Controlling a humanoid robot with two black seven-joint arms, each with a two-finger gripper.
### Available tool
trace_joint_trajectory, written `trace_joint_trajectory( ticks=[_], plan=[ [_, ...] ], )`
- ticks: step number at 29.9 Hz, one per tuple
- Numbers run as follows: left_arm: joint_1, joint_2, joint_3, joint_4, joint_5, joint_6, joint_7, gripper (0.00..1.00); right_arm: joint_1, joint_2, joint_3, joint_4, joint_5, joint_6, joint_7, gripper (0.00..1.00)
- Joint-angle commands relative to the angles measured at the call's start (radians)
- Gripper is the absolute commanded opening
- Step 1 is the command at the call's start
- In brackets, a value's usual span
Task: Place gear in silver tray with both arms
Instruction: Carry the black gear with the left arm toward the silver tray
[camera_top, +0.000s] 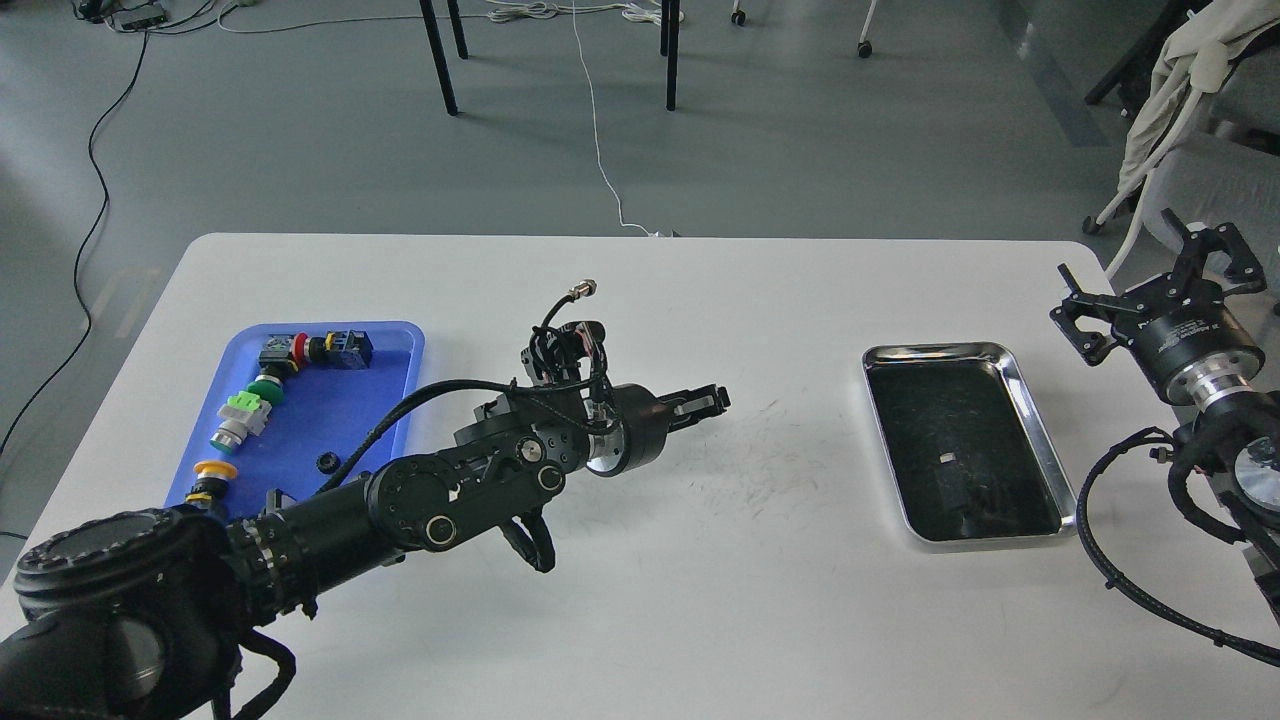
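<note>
Left of the silver tray (1040, 420), I can't tell my left gripper (712, 402) fingers apart; right gripper (1150, 275), just beside it, gapes wide.

Blue tray (390, 350), silver tray (1040, 430), white table (700, 600)

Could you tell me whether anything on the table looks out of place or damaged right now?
Nothing looks spilled or broken. The white table shows faint dark scuff marks between the left gripper and the silver tray. The tray sits slightly askew and holds no parts; the push-button parts lie in the blue tray.
</note>
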Motion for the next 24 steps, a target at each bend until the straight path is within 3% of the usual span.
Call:
trace_joint_trajectory(
  ticks=[1, 13, 24],
  plan=[
    [0.007, 0.0, 0.003, 0.0, 0.0, -0.002, -0.001, 0.15, 0.0, 0.001, 0.0, 0.0, 0.0, 0.0, 0.0, 0.99],
    [0.046, 0.0, 0.036, -0.036, 0.005, -0.004, -0.003, 0.22, 0.0, 0.001, -0.003, 0.0, 0.0, 0.0, 0.0, 0.99],
    [0.05, 0.0, 0.036, -0.099, -0.003, -0.006, -0.017, 0.57, 0.0, 0.005, -0.005, -0.005, 0.0, 0.0, 0.0, 0.99]
  ],
)
